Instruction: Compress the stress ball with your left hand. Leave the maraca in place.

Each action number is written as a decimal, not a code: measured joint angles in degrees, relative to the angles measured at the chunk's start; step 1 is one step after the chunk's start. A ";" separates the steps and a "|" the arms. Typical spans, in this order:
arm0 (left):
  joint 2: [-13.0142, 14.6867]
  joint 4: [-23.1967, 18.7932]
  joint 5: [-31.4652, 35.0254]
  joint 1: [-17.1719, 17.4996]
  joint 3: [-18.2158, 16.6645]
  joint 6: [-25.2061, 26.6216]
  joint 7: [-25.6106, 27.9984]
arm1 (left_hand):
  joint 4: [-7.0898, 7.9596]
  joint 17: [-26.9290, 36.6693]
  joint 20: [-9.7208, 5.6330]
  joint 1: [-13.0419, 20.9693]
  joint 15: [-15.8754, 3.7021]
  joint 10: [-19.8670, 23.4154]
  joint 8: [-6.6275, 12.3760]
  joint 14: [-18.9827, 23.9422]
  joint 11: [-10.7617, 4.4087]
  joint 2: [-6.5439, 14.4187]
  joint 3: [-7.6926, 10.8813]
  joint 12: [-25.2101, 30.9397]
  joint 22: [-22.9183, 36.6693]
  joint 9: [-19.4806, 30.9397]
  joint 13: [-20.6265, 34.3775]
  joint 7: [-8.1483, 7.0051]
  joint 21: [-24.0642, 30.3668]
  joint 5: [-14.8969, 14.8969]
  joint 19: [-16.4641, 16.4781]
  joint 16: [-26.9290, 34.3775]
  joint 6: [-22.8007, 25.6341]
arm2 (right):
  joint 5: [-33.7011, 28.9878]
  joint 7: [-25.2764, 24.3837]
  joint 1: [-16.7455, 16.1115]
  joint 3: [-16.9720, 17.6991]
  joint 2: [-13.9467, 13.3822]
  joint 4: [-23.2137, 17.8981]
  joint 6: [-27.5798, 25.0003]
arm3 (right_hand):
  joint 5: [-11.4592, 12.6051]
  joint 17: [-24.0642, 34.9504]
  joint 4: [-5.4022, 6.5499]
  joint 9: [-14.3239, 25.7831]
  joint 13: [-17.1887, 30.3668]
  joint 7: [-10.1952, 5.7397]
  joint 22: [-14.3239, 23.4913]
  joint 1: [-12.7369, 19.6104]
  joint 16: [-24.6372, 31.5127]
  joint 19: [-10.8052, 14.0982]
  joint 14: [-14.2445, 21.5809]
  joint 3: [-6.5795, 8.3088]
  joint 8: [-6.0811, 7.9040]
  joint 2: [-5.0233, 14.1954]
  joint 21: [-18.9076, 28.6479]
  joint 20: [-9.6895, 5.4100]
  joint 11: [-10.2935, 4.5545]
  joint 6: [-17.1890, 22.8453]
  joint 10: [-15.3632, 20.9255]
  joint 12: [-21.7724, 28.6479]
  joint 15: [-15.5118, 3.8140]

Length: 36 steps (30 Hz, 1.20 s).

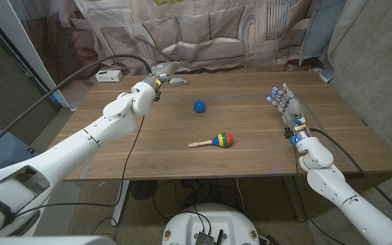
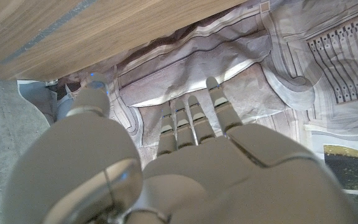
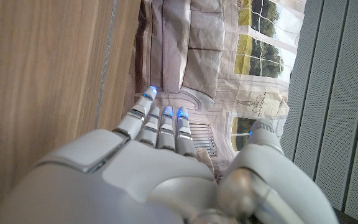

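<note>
A small blue stress ball (image 1: 199,106) lies on the wooden table (image 1: 250,129) near its middle. Nearer the front edge lies a maraca (image 1: 213,141) with a wooden handle and a head striped red, yellow, green and blue. My left hand (image 1: 166,72) hovers over the far middle part of the table, fingers stretched out and holding nothing, a little left of and beyond the ball. From the left wrist view, the same hand (image 2: 191,162) has straight fingers. My right hand (image 1: 286,107) stands at the right side with fingers apart and empty, as the right wrist view (image 3: 160,162) also shows.
A white box (image 1: 108,75) sits at the table's far left corner. A printed cloth backdrop (image 1: 203,34) hangs behind the table. A grey wall (image 1: 380,68) stands to the right.
</note>
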 measured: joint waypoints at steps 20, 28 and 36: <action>-1.07 0.73 7.49 -5.38 4.23 1.37 -9.80 | 1.07 0.00 1.16 8.11 0.20 0.92 0.00 1.02 0.96 -1.18 1.31 0.00 0.01 0.26 0.27 0.74 0.15 0.00 5.80 0.00 1.35 | -0.68 -1.53 -1.04 -0.04 0.47 -0.87 0.57 | 0.00 0.01 0.00 0.00 0.00 0.00 0.00 0.00 0.00 -0.30 0.00 0.00 -0.31 0.00 -0.21 0.31 0.00 -0.01 0.00 0.00 0.00; -2.19 1.96 8.79 -6.77 5.43 1.19 -12.26 | 1.29 0.01 1.16 8.11 0.34 0.77 0.00 1.16 1.41 -1.18 1.09 0.00 0.01 0.26 0.50 0.74 0.15 -0.22 5.79 0.00 1.34 | -0.68 -1.79 -1.36 0.13 0.61 -0.88 0.81 | 0.00 0.01 0.00 0.27 0.00 0.00 0.00 0.31 0.00 -0.30 0.00 0.00 -0.36 0.31 -0.21 0.30 0.00 -0.01 0.00 0.00 0.00; -3.53 2.95 9.71 -8.38 6.90 0.66 -15.57 | 1.93 0.12 1.38 8.09 0.58 2.02 0.00 2.34 1.05 -1.19 0.44 0.31 0.15 0.26 0.79 0.20 0.15 -0.22 7.47 0.00 1.89 | -0.58 -1.83 -1.55 0.20 0.58 -0.94 0.82 | 0.00 0.01 -0.16 0.29 0.00 0.01 0.00 0.54 0.00 -0.30 0.00 0.17 -0.36 0.54 -0.21 0.30 0.00 -0.01 -0.01 0.00 0.00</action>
